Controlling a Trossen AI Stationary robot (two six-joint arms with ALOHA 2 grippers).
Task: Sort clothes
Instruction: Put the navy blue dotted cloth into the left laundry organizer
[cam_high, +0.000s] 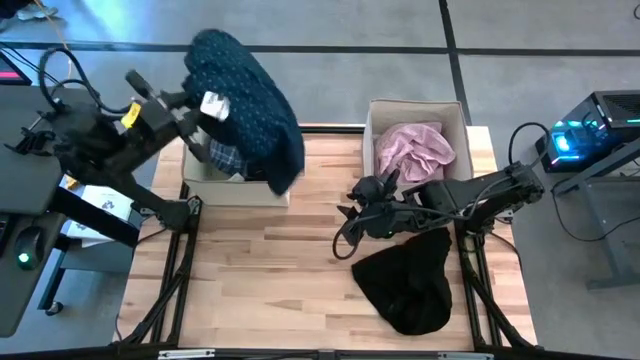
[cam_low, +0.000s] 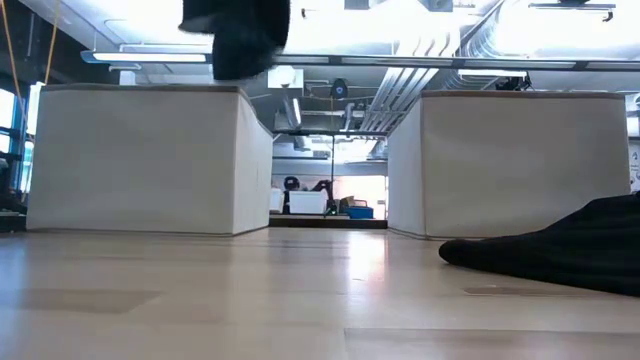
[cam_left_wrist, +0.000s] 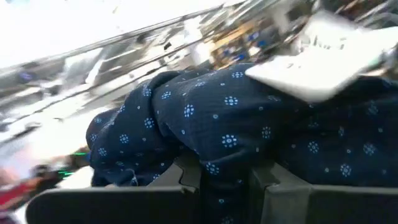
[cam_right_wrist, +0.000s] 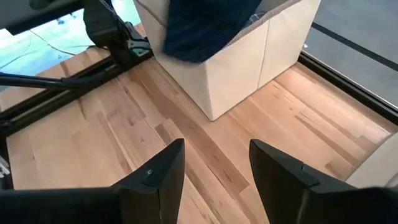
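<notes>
Two claws: left claw grips navy dotted shirt over box.

bare table centre, black garment front-right

Navy dotted shirt with white label — pale pink shirt, black garment, beige boxes.
</notes>
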